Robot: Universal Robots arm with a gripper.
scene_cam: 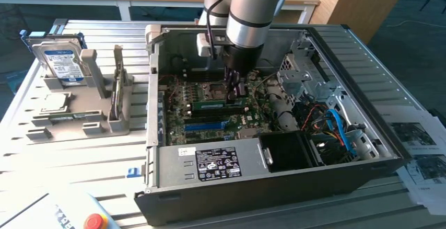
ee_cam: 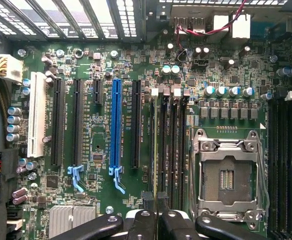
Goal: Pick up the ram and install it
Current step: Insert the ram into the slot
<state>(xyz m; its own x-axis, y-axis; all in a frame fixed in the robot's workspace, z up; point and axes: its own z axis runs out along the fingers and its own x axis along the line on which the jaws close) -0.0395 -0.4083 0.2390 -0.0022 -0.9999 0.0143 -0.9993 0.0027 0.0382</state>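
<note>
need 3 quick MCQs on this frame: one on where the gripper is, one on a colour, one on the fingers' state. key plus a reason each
1. Where is the gripper?
A) outside the case, off to one side
B) down inside the open computer case, over the motherboard
C) raised high above the case

2. What colour is the long slot that sits among the black ones on the motherboard?
A) red
B) yellow
C) blue

3. How do the fingers stand?
A) closed together
B) spread wide
C) half open around a screwdriver

Key:
1 B: in the exterior view the arm reaches down into the case and ends just above the board.
2 C: the wrist view shows it plainly blue.
3 A: they sit side by side in the wrist view, not spread.
</note>
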